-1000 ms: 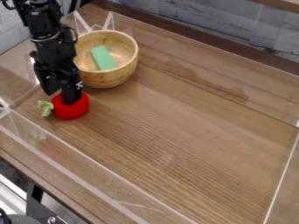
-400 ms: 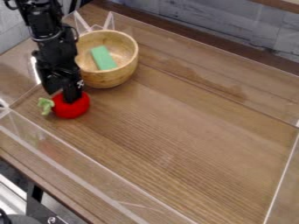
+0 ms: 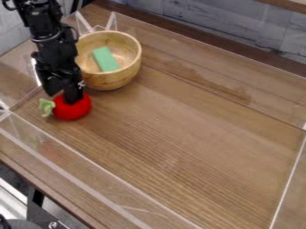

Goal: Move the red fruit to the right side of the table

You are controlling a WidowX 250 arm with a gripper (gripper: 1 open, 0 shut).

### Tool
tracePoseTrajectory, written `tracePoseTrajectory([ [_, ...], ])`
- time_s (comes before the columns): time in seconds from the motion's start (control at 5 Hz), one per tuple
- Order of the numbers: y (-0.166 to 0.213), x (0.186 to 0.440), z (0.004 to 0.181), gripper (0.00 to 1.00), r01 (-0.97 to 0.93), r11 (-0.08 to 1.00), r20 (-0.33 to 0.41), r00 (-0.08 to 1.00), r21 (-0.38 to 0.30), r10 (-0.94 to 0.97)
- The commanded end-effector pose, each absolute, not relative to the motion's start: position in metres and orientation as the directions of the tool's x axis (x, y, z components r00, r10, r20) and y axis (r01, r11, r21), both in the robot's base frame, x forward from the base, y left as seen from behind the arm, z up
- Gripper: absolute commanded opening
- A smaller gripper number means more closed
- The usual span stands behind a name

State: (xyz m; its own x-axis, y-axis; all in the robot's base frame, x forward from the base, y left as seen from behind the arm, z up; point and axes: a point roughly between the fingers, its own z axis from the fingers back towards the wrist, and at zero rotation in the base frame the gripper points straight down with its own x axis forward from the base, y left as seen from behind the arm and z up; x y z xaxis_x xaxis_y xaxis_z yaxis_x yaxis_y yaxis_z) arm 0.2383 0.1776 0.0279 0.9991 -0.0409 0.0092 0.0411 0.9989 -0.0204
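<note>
Claw point(image 3: 67, 93) hangs straight down with jaws closed on the red fruit point(image 3: 72, 108) directly beneath it, seemingly starting to lift it; bowl point(image 3: 120, 46) sits just behind, table point(image 3: 203, 134) stretching rightward.

Red fruit point(image 3: 74, 108) with light-green stem, black gripper point(image 3: 63, 92), light wooden bowl point(image 3: 124, 68) holding green piece point(image 3: 106, 60), brown wood-grain table point(image 3: 191, 134).

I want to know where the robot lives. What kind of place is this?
Probably a robot test lab: a wooden table fenced by clear plastic walls, a black robot arm's claw, and a toy red fruit.
</note>
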Motion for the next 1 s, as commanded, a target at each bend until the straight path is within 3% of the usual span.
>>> tracePoseTrajectory([
  [0.0,0.185,0.236,0.031,0.00,0.023,1.000,0.022,1.000,-0.008,-0.023],
  [0.2,0.182,0.238,0.043,0.00,0.012,1.000,0.041,0.999,-0.006,-0.011],
  [0.6,0.166,0.249,0.093,0.00,-0.023,1.000,0.127,0.992,0.001,0.022],
  [0.8,0.135,0.265,0.115,0.00,0.001,1.000,0.167,0.986,-0.019,0.002],
])
